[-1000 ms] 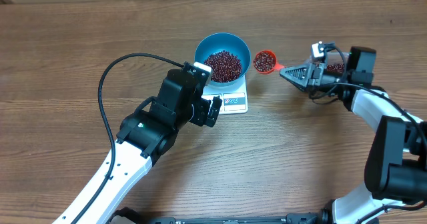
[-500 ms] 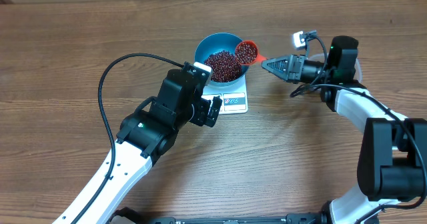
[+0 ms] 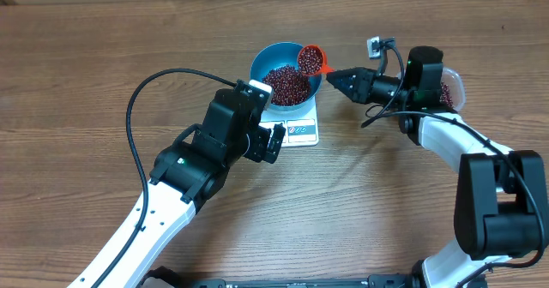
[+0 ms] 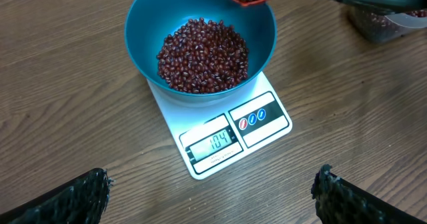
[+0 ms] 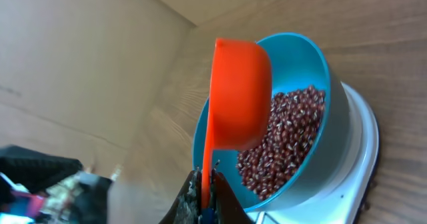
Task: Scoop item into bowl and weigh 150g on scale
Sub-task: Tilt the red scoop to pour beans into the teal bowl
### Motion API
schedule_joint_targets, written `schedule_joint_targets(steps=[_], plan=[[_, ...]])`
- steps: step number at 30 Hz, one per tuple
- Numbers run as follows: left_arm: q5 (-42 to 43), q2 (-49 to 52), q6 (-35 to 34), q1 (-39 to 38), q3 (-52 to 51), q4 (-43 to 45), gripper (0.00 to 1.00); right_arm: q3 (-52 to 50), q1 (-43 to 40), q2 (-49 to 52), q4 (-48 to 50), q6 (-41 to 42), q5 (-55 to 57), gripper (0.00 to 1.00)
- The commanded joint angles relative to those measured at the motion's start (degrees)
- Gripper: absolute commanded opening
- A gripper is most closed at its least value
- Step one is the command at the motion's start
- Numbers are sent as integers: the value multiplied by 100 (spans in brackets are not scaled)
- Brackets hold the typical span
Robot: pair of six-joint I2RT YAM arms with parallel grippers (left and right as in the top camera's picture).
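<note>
The right tool point(image 3: 332, 74) is clenched on the handle of the red-orange scoop point(image 3: 310, 59). The handle's long axis runs from the tool leftward and slightly away from the robot, so the scoop's cup lies on the tool's left, over the right rim of the blue bowl point(image 3: 260, 61). The cup is loaded with beans and tipped toward the bowl's middle; in the right wrist view its underside faces the camera. The bowl stands on the white scale point(image 3: 302, 131) and holds a heap of red-brown beans point(image 3: 286, 84). The display point(image 4: 215, 143) reads 104, so more beans are judged necessary. The right arm is the working arm; pouring calls for further roll of the scoop about its handle axis.

The left tool point(image 3: 273, 142) is released, jaws wide, hovering over the bench point(image 3: 86, 65) just beside the scale's near edge. A clear tub point(image 3: 449, 88) of beans sits behind the right arm.

Against the earlier frames, the scoop has travelled left from beside the bowl to above its rim. The left arm is unchanged.
</note>
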Motion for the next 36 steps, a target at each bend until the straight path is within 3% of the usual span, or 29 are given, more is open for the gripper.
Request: schedule_joint_targets(steps=[1, 20, 36], plan=[[68, 24, 68, 0, -4, 17, 100, -13, 114, 72, 63, -907, 83, 4], [68, 24, 68, 0, -4, 17, 100, -13, 258, 72, 63, -2868, 219, 4], [68, 24, 68, 0, -4, 17, 100, -13, 258, 72, 341, -3305, 232, 4]])
